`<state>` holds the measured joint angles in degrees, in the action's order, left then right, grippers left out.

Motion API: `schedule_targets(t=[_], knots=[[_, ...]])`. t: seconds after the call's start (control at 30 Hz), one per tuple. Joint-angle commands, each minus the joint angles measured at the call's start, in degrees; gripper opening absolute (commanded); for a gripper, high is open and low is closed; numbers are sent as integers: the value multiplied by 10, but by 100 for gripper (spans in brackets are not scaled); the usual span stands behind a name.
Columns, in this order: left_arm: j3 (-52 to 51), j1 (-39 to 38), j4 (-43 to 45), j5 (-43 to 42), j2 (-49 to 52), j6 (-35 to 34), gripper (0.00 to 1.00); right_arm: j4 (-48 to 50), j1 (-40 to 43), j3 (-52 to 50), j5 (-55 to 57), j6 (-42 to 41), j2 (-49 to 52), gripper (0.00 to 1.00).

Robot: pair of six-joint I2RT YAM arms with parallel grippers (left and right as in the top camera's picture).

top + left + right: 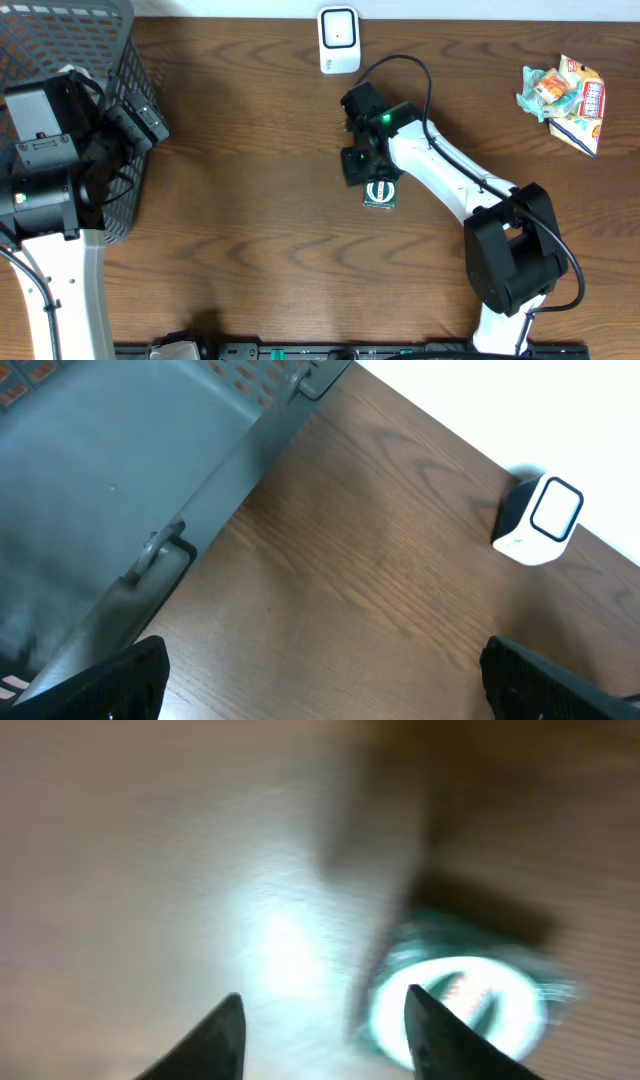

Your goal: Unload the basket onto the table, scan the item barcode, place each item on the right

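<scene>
My right gripper [325,1035] is sitting closest to the lens, its fingers [222,1038] standing apart over bare wood and clamping nothing. The green-and-white item [470,1005] is lying blurred just right of them, mid-frame overhead, below the white scanner [339,40]. My left gripper [330,685] is hanging spread wide beside the basket [125,60].

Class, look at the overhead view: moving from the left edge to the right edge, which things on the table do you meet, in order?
Grey basket → white scanner → green packet → pile of snack packets.
</scene>
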<state>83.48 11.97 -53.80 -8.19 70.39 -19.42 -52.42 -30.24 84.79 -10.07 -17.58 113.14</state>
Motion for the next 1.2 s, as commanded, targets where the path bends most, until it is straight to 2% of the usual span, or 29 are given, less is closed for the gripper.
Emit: schedule_targets(t=[0.0, 0.07, 0.17, 0.23, 0.27, 0.4, 0.5, 0.6, 0.73, 0.87, 0.97, 1.07, 1.17], knots=[[0, 2, -2, 5, 0, 7, 98, 1, -16, -2, -46, 22, -5, 29], [0, 2, -2, 5, 0, 7, 98, 1, -24, -12, -11, -7, 1, 21], [0, 2, -2, 5, 0, 7, 98, 2, -34, -37, 29, -36, 8, 14], [1, 2, -2, 5, 0, 8, 98, -5, -34, -55, 74, -63, 8, 3], [0, 2, -2, 5, 0, 7, 98, -12, -32, -61, 99, -83, 8, 1], [0, 2, -2, 5, 0, 7, 98, -68, -12, -63, 200, -133, 8, 2], [1, 2, -2, 5, 0, 7, 98, -93, 10, -57, 230, -137, 8, 4], [0, 2, -2, 5, 0, 7, 98, -161, 52, -11, 275, -141, 8, 1], [0, 2, -2, 5, 0, 7, 97, -208, 83, 56, 207, -126, 8, 1], [0, 2, -2, 5, 0, 7, 98, -187, 83, 86, 18, 24, 8, 1], [0, 2, -2, 5, 0, 7, 98, -154, 71, 78, -83, 86, 8, 1], [0, 2, -2, 5, 0, 7, 98, -119, 43, 55, -74, 89, 8, 1], [0, 2, -2, 5, 0, 7, 98, -73, 17, 11, -23, 23, 8, 2]])
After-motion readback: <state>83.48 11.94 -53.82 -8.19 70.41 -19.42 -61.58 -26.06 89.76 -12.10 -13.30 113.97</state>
